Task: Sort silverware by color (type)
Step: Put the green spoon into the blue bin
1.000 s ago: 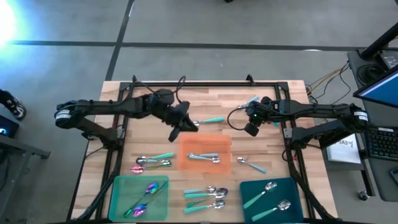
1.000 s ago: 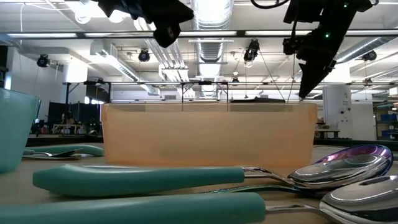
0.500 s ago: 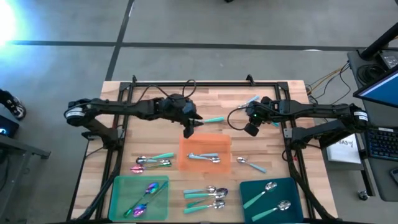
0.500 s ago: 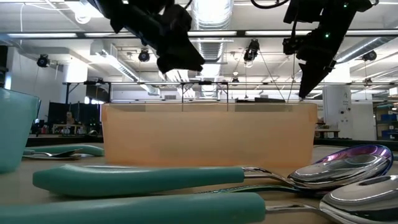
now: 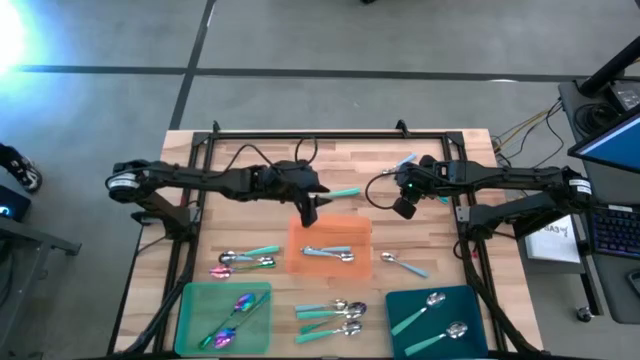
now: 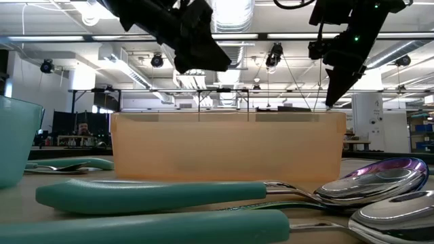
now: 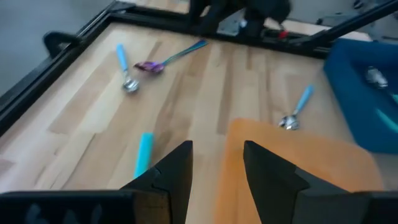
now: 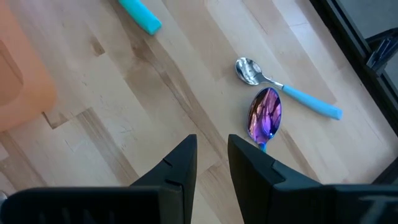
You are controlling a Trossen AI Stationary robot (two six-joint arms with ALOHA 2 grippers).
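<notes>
My left gripper [image 5: 308, 207] hovers open and empty above the far edge of the orange tray [image 5: 352, 232]; its fingers [image 7: 180, 171] show bare in the left wrist view. A teal-handled spoon [image 5: 340, 192] lies flat on the table just beyond that edge, and its handle also shows in the left wrist view [image 7: 143, 154]. My right gripper [image 5: 403, 206] hangs above the table's far right part, slightly open and empty. Beyond it lie a silver-bowled, light-blue-handled spoon [image 8: 287, 88] and a purple-bowled spoon [image 8: 265, 115]. The orange tray holds spoons [image 5: 328, 253].
A green tray [image 5: 200, 300] with purple-bowled spoons stands near left. A dark teal tray [image 5: 470, 300] with two silver spoons stands near right. Loose spoons lie left of the orange tray [image 5: 245, 262], near the front edge [image 5: 335, 315], and right of the tray [image 5: 403, 263].
My left gripper has moved toward the table's right edge and a little down. It now hangs over the orange tray's far edge, beside the teal-handled spoon, which has stayed where it was. My right gripper has kept still.
</notes>
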